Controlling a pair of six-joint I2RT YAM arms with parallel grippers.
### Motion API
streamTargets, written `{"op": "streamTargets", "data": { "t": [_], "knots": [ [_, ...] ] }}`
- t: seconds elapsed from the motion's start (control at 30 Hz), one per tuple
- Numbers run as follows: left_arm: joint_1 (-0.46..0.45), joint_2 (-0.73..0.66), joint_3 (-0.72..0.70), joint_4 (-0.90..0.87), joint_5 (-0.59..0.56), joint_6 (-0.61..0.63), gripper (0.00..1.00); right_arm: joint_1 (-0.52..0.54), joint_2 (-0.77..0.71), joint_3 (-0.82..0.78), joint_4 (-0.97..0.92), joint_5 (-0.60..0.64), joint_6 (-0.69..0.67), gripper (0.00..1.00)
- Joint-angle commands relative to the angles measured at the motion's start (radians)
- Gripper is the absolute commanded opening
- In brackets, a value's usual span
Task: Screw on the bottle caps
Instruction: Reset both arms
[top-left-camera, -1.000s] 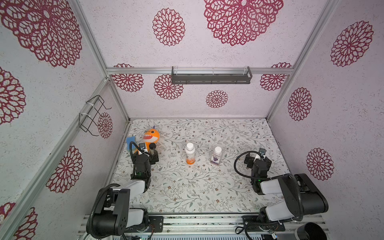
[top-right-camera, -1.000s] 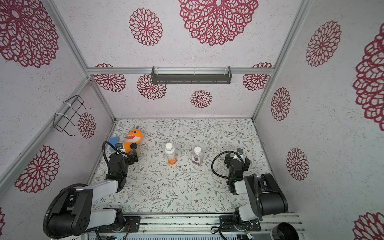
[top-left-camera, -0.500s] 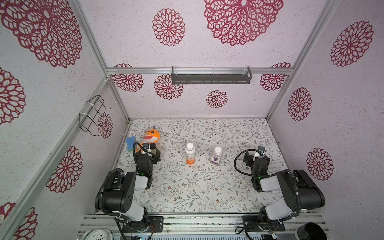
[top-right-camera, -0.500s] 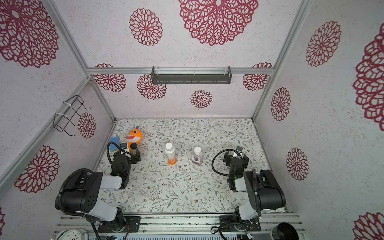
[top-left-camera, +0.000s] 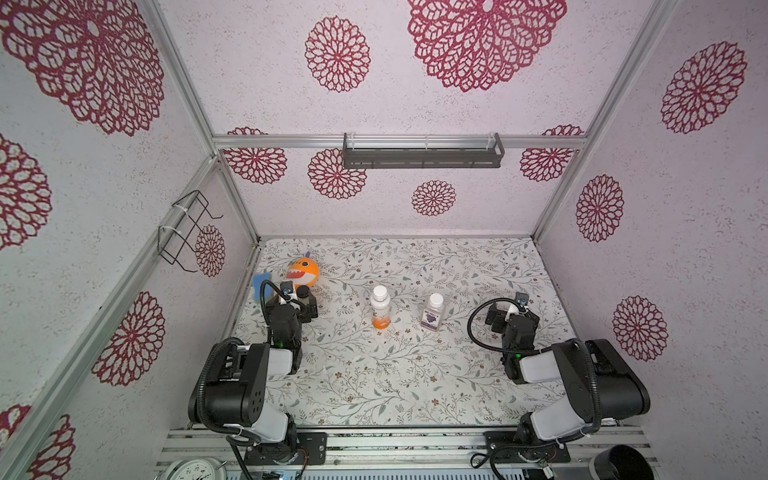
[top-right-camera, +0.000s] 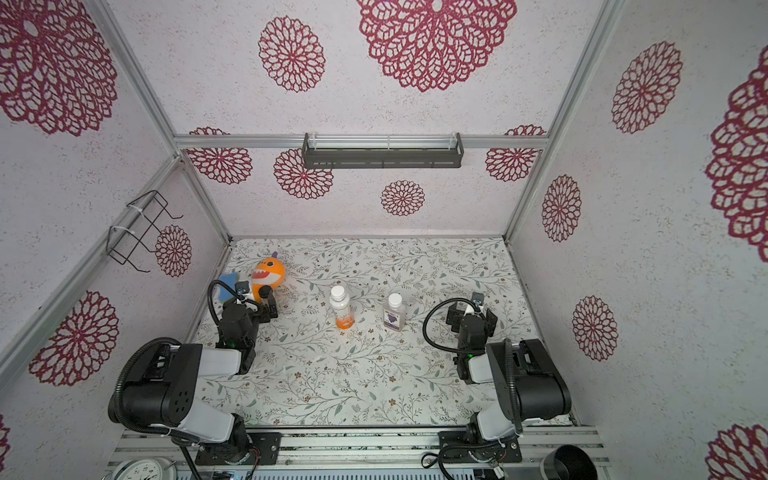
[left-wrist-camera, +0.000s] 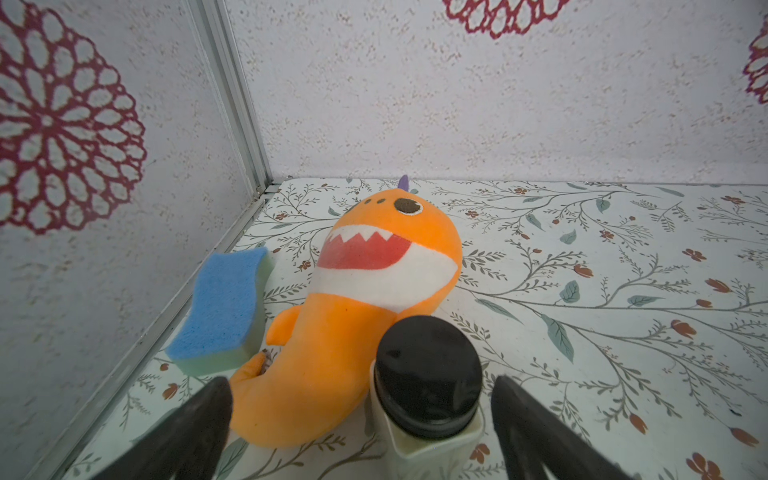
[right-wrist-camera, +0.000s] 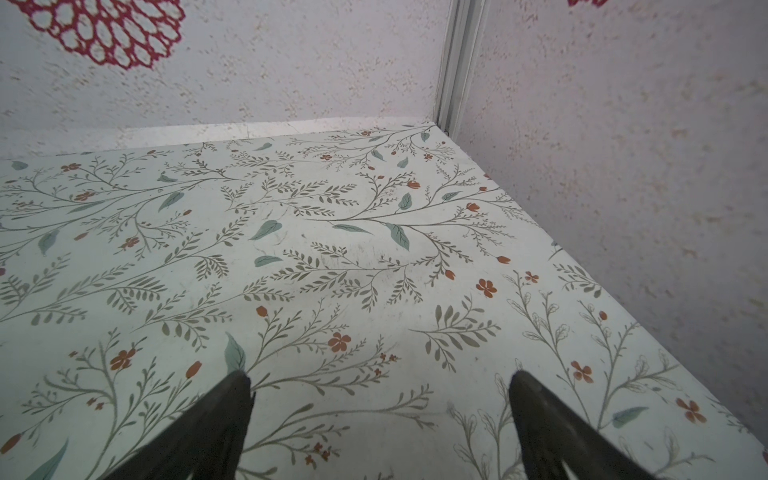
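1. A blue sponge (left-wrist-camera: 224, 303) and orange plush shark (left-wrist-camera: 374, 266) crowded the far-left corner of the bench (top-left-camera: 374, 374).
2. Left fingers (left-wrist-camera: 195, 428) gaped, black-lidded jar (left-wrist-camera: 428, 374) between them.
3. Mid-bench, orange-labelled bottle (top-left-camera: 381, 311) and grape-labelled bottle (top-left-camera: 433, 318) stood upright, white caps (top-left-camera: 379, 291) on both.
4. Right fingers (right-wrist-camera: 216, 419) gaped, holding nothing.

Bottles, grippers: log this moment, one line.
orange bottle: capped, upright | grape bottle: capped, upright | left gripper: open, near jar | right gripper: open, empty
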Motion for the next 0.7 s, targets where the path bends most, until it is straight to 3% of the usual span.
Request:
{"op": "streamTargets", "data": {
  "t": [0.0, 0.67],
  "knots": [
    [0.003, -0.01, 0.011, 0.005, 0.007, 0.0, 0.99, 0.004, -0.005, 0.022, 0.031, 0.019, -0.005, 0.99],
    [0.014, -0.012, 0.015, -0.011, 0.039, -0.005, 0.99, 0.004, -0.005, 0.022, 0.031, 0.019, -0.005, 0.98]
  ]
}}
